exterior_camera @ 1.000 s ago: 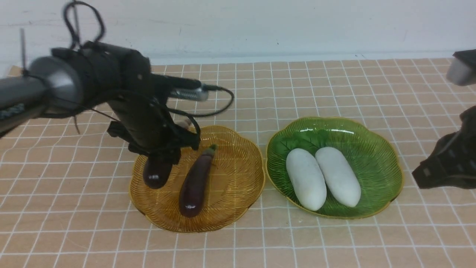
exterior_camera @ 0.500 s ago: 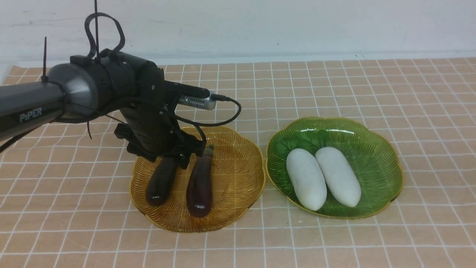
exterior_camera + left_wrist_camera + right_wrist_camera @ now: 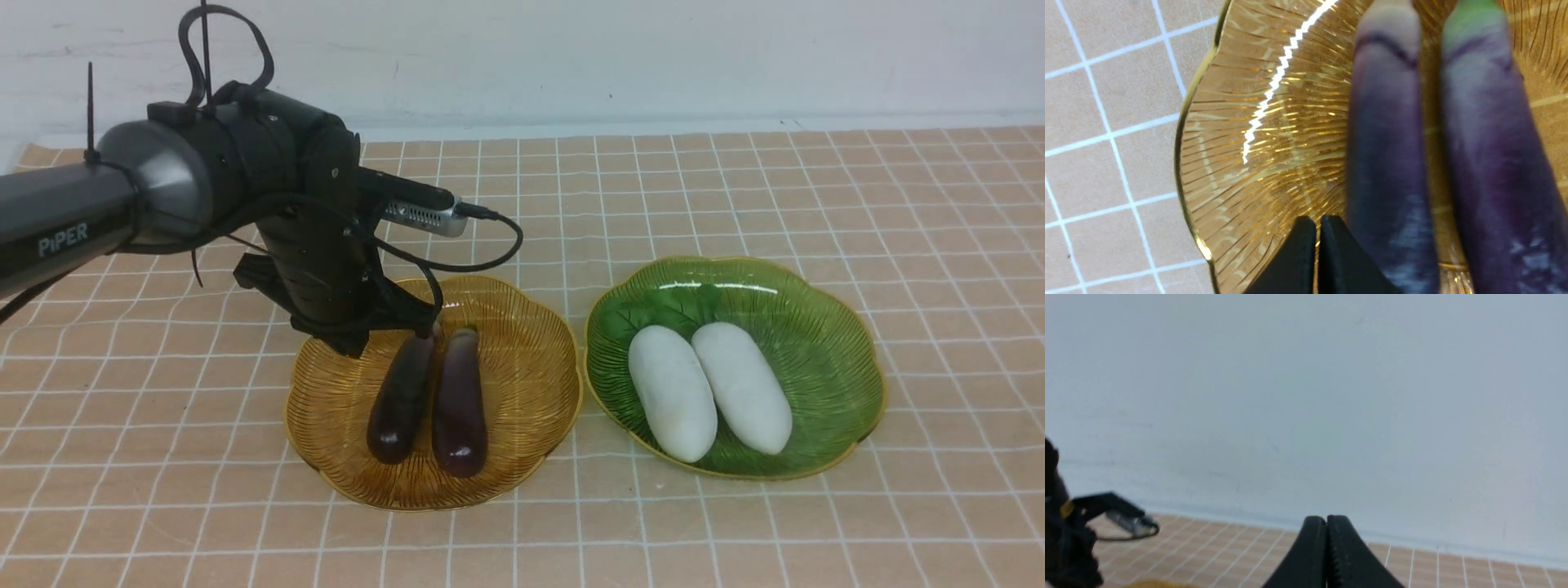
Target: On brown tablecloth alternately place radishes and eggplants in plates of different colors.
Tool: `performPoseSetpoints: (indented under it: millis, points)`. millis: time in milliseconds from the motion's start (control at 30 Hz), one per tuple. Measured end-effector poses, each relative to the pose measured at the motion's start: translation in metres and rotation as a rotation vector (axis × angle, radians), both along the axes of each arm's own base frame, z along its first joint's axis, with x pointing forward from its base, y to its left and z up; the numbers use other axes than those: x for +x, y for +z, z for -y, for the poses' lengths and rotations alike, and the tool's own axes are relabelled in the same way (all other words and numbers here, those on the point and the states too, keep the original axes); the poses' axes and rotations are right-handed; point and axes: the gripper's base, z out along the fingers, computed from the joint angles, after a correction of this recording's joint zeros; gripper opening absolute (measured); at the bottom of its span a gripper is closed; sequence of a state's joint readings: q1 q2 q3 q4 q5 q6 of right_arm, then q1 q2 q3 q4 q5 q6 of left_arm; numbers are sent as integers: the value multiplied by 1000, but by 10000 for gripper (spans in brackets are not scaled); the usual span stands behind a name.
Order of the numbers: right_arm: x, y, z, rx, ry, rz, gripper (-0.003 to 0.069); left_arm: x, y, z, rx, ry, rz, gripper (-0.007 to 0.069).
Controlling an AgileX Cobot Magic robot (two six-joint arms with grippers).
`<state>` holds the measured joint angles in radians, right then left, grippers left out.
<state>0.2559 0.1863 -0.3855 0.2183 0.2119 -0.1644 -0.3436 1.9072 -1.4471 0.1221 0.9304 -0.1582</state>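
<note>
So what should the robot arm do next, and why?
Probably lift the left gripper straight up and away from the amber plate. Its jaws are shut on nothing, close beside the two eggplants, which lie side by side in that plate. Both radishes lie in the green plate, so nothing looks left to sort.

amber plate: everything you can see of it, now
The amber plate is translucent and glass-like, with fine radial ribs, a scalloped edge and a gold rim. It sits flat on the brown tablecloth, just left of the green plate. Two eggplants lie side by side in its middle, stems toward the far side. The left gripper, jaws shut, is over its far-left part.
</note>
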Motion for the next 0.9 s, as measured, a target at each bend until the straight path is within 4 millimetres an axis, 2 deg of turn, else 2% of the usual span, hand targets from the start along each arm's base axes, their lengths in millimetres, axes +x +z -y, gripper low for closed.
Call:
performPoseSetpoints:
  millis: [400, 600, 700, 767, 800, 833, 900]
  points:
    - [2, -11, -2, -17, 10, -66, -15, -1, 0, -1, 6, 2, -14, -3]
    - [4, -17, -2, -28, 15, -101, -15, -9, 13, -4, 29, 13, -67, -3]
    - [4, -27, -2, -32, 15, -119, -15, -17, 36, -7, 25, 20, -50, -3]
    - [4, -31, -2, -34, 15, -124, -15, -20, 45, -8, 18, 20, -31, -3]
    - [4, -46, -2, -40, 15, -148, -15, -25, 58, -10, 7, 21, -2, -3]
    - [3, -51, -2, -43, 14, -149, -15, -28, 65, -11, 2, 21, 14, -3]
    - [3, -76, -2, -79, 5, -196, -15, -34, 77, -13, -9, 22, 41, -3]
